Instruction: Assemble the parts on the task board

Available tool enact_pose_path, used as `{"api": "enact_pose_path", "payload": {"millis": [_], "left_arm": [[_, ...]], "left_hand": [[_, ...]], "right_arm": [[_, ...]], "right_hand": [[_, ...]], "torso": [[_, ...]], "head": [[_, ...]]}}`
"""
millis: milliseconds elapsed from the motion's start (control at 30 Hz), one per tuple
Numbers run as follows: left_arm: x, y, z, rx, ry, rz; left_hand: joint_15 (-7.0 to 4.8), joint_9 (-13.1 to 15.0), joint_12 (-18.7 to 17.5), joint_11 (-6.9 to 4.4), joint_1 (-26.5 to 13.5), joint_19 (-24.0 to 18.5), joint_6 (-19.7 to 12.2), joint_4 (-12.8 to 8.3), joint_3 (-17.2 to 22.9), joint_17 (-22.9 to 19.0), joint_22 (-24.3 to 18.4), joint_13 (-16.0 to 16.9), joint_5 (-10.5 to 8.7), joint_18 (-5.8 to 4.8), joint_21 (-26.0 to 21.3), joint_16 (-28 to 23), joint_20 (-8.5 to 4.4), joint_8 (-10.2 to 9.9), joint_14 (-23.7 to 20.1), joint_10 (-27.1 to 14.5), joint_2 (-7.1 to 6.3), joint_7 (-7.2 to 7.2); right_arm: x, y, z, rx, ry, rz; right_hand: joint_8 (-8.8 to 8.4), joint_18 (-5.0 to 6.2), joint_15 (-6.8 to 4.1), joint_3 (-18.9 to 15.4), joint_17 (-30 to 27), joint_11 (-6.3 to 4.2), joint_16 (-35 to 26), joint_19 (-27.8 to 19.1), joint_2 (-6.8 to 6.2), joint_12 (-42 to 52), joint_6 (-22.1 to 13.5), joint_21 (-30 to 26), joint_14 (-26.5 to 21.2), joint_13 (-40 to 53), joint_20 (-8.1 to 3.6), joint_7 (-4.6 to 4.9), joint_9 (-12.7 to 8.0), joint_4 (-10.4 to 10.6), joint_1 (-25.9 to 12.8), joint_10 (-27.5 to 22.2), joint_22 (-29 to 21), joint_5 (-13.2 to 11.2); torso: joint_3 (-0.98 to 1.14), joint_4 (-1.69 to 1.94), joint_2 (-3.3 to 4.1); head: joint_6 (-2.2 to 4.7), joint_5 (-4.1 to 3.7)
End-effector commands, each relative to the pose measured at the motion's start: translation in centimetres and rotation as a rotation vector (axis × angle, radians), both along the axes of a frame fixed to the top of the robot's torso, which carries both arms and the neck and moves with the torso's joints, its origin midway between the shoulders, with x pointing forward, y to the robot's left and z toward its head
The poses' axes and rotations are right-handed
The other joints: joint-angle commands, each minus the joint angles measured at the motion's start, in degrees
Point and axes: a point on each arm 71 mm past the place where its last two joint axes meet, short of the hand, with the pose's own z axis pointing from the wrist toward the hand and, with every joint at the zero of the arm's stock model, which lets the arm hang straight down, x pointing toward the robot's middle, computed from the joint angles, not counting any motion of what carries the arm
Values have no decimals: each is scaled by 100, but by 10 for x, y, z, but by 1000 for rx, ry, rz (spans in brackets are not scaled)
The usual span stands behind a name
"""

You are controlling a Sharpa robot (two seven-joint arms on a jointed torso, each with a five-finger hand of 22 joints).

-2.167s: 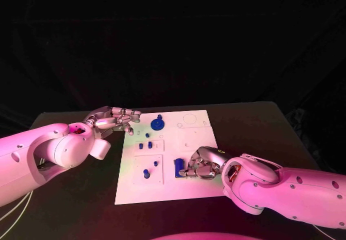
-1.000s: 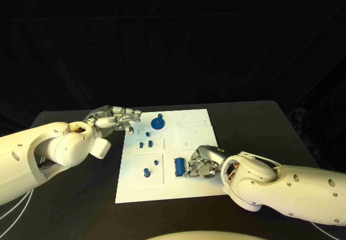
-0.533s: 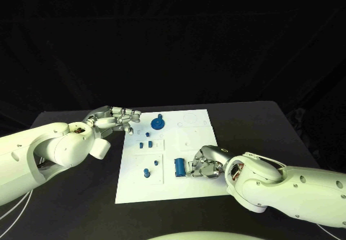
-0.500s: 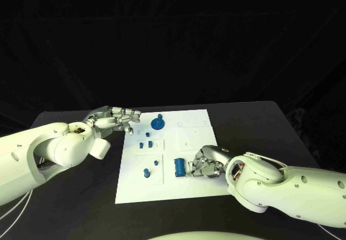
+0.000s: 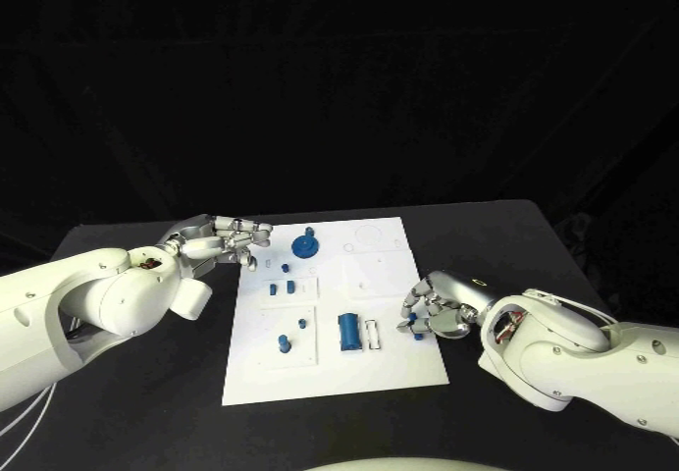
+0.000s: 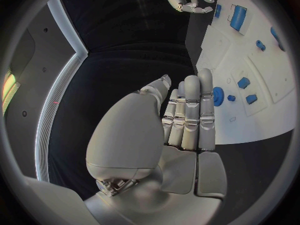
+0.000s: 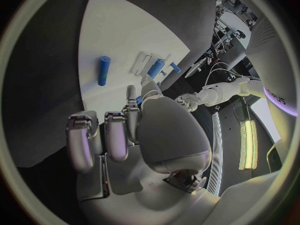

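Half a second ago we had our right hand (image 5: 442,316) pressed up against the tall blue cylinder (image 5: 348,330) near the lower middle of the task board (image 5: 382,270); now that hand sits off the board's right edge, in the lower right of the head frame, and the cylinder stands alone beside a small white slot. Its fingers are curled in, and a small blue piece (image 5: 419,333) seems to sit at the fingertips, though we cannot tell whether it is truly held or merely lies beneath them. The board itself looks slightly turned compared with a moment ago (the camera may have shifted too).

Our left hand (image 5: 220,241) has stayed at the board's upper left corner, fingers straight and close together, holding nothing. The blue disc (image 5: 307,244) lies near it, and smaller blue pieces (image 5: 281,288) remain at centre left.

We judge the cylinder is released, so the next part can be taken up.
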Motion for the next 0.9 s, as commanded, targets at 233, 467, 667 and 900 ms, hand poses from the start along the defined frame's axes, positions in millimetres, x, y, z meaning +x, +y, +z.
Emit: {"api": "enact_pose_path", "payload": {"millis": [233,467,667,900], "left_arm": [[-1,-4,0,-12,-9,-16],[-1,-4,0,-12,-9,-17],[-1,-4,0,-12,-8,-18],[-1,-4,0,-11,-7,-17]], "left_hand": [[8,-8,31,-6,-8,2,-49,29,9,-6,-7,6,-6,80,-20,-24,37,32,-47,-46,26,-7],[8,-8,31,-6,-8,2,-49,29,9,-6,-7,6,-6,80,-20,-24,37,32,-47,-46,26,-7],[8,-8,31,-6,-8,2,-49,29,9,-6,-7,6,-6,80,-20,-24,37,32,-47,-46,26,-7],[8,-8,31,-6,-8,2,-49,29,9,-6,-7,6,-6,80,-20,-24,37,32,-47,-46,26,-7]], "right_arm": [[1,-12,1,-94,-71,7],[2,-18,-3,-162,-83,-38],[3,-19,-9,-195,-74,-52],[3,-18,-17,-225,-50,-56]], "right_hand": [[-186,-38,59,53,778,63,31,609,42,-26,144,31,436,-659,70,52,-208,113,12,36,1510,-60],[-216,-38,49,-32,780,43,32,609,-96,-35,352,31,436,-661,71,18,-303,383,-319,49,1510,-5],[-223,-38,35,-37,776,29,29,609,-164,-41,430,31,435,-663,59,1,-342,554,-463,55,1510,1],[-230,-38,32,-43,774,27,27,609,-224,-48,475,31,435,-663,53,-2,-371,736,-628,58,1510,-27]], "torso": [[2,8,10],[3,10,12],[3,11,12],[5,10,12]], "head": [[-4,-71],[-12,-91],[-7,-88],[-15,-80]]}}
